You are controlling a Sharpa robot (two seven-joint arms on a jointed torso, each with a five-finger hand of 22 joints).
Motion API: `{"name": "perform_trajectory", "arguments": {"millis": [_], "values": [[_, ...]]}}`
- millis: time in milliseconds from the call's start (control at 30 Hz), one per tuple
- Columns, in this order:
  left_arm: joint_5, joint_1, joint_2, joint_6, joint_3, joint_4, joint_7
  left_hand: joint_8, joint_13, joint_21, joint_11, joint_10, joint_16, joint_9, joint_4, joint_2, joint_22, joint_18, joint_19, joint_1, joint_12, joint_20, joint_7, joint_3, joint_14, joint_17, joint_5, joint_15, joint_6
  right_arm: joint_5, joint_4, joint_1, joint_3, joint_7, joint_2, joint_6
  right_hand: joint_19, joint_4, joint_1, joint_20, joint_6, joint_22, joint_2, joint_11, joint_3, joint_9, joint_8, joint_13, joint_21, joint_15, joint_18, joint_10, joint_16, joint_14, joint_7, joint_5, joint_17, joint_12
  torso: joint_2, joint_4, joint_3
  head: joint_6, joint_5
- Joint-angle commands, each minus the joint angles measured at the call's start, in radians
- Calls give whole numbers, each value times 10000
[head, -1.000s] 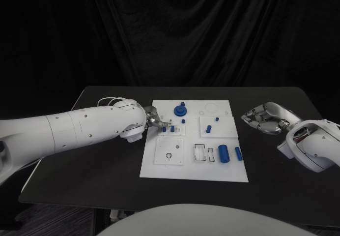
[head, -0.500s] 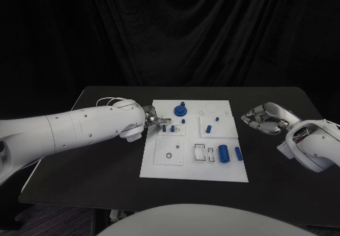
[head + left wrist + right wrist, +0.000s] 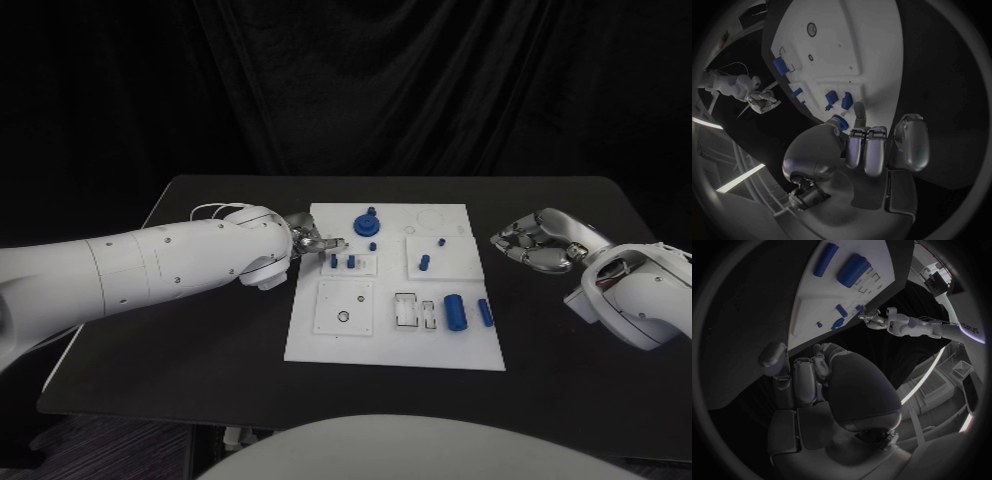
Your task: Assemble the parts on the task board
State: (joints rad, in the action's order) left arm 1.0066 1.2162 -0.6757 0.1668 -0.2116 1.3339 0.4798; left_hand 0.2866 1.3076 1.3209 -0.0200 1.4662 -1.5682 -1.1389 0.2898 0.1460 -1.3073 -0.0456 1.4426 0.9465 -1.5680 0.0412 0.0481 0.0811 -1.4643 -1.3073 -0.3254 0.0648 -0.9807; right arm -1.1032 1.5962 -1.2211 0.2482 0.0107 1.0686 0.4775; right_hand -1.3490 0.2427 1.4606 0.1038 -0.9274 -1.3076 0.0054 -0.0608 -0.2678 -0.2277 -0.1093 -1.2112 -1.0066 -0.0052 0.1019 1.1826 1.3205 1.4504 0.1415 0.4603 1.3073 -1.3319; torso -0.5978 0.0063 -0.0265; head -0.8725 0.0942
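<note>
The white task board lies mid-table. Two small blue pegs stand in a block near its left edge. My left hand hovers just beyond them at the board's far-left side; its fingers lie side by side over the table with nothing in them, one tip close to the pegs. A blue knob stands at the far edge. A thick blue cylinder and a thinner one lie at the near right. My right hand hangs curled and empty off the board's right side.
More small blue pegs stand in the right-hand block, and one stands below the knob. A square plate with a round hole and empty slots sit on the near half. Black table surrounds the board.
My left hand has drawn back a little from the two pegs towards the board's far-left corner. The right hand has not moved.
</note>
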Motion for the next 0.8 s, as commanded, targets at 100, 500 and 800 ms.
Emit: {"name": "perform_trajectory", "arguments": {"millis": [100, 500, 800], "values": [[-58, 318, -107, 618, 9, 253, -595, 98, 2632, 100, -78, 1046, -26, -79, 11, -20, -1885, -111, 123, 319, -28, -15, -84, 93, -1065, -2635, -228, 89, 57, -20, -11, 27, -7, 184, 11, -54, 58, -21, 82, -22, -66, -1184, 0, -17, -95, 14, 48, 24, 63, 4, 74, -73, -59, -75, 6, 58, 498, 49, 1, 2, 0, -2, -9], [-59, 1389, 121, -2070, 9, 95, -140, 159, 2632, 310, -88, 1046, -26, -92, -73, -226, -1959, -56, 216, 1842, -28, -30, -96, -52, -1065, -2635, -892, 96, 288, -20, -36, 27, -7, 208, -15, -17, 56, -25, 81, -22, -66, -1185, -2, -15, -101, 15, 50, 28, 59, 3, 73, -76, -63, -77, 5, 58, 495, 51, 2, 4, 1, -2, 13], [-59, 1555, 674, -4086, 9, -612, 269, 181, 2632, 571, -101, 1046, -26, -24, -33, -349, -2039, 1, 332, 2193, -28, -36, -110, -63, -1065, -2635, -609, 104, 153, -20, 41, 27, -7, 113, 0, 138, 53, -28, 84, -23, -68, -1187, 1, -13, -107, 14, 49, 19, 52, 2, 71, -65, -59, -75, 2, 62, 499, 44, 3, 4, 1, -2, 18]]}}
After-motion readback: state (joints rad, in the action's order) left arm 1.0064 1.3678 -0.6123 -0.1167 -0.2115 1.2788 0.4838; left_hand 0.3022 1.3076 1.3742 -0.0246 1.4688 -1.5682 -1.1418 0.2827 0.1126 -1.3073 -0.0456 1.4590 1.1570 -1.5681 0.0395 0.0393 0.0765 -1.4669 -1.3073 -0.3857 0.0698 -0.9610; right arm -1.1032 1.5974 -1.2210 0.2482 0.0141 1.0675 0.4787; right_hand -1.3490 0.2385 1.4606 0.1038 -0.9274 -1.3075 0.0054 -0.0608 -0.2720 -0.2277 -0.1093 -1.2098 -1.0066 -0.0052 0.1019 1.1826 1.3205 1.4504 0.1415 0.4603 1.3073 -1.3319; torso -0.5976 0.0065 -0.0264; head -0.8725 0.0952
